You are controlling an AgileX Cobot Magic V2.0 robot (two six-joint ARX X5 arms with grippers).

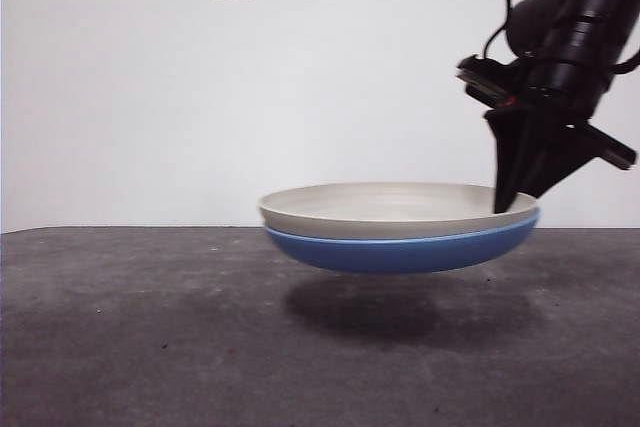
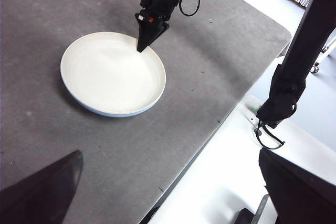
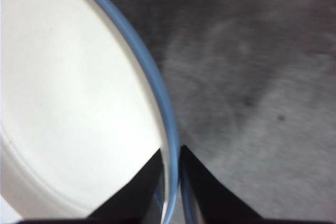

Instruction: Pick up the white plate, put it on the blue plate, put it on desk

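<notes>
The matte, cream white plate (image 1: 395, 209) sits nested inside the glossy blue plate (image 1: 400, 249), both round and shallow, and the stack hangs clear above the mottled grey-brown desk (image 1: 120, 347), casting a shadow beneath. The right gripper (image 1: 520, 202) is clamped over the stacked rims at one edge, one black jaw inside and one outside. The left gripper (image 2: 168, 192) waits well apart, jaws spread and empty.
</notes>
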